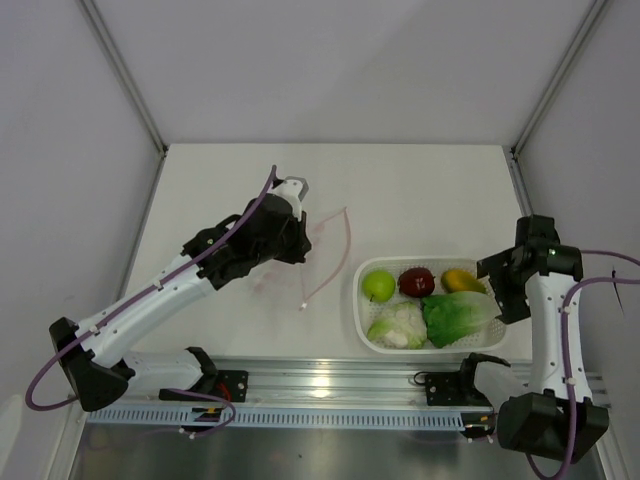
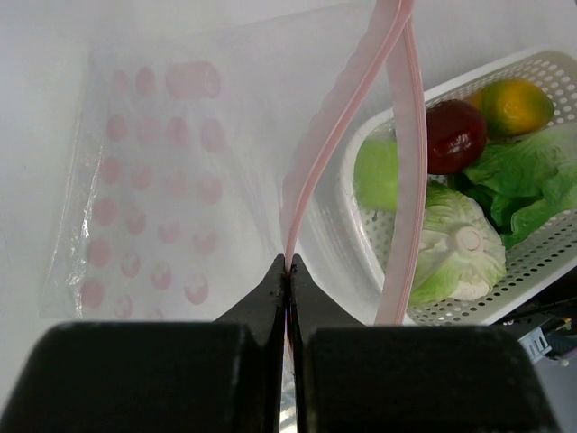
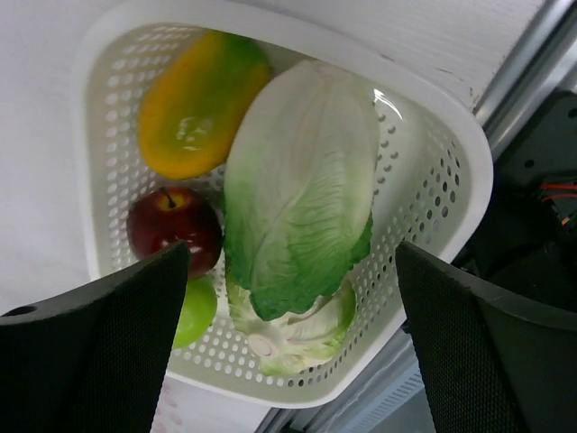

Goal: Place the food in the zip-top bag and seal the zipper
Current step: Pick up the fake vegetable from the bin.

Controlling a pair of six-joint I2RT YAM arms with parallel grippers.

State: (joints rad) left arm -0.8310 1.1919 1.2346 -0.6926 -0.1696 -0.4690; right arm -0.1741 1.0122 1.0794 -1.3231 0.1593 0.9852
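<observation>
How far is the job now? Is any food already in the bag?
Done: nothing packed; the green apple, red apple, yellow-orange fruit, cauliflower and lettuce all lie in the white basket. In hand: the left hand is shut on the zip-top bag's pink zipper, its mouth parted; the right hand hangs open over the lettuce. Left: load every piece, then seal.

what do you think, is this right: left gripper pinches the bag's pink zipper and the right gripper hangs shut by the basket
Only the right gripper is wrong: the right wrist view shows it open, fingers wide apart by the basket. The left gripper does pinch the zipper.
</observation>
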